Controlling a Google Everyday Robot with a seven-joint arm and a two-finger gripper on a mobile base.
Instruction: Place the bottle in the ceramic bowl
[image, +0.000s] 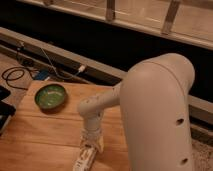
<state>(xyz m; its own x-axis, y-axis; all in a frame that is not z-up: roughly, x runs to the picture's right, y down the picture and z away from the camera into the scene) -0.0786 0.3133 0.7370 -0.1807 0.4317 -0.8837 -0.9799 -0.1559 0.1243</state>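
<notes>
A black cable (14, 80) lay coiled beyond the far left corner of the wooden table (40, 136); a dark object (4, 109) overlapped its left edge
</notes>
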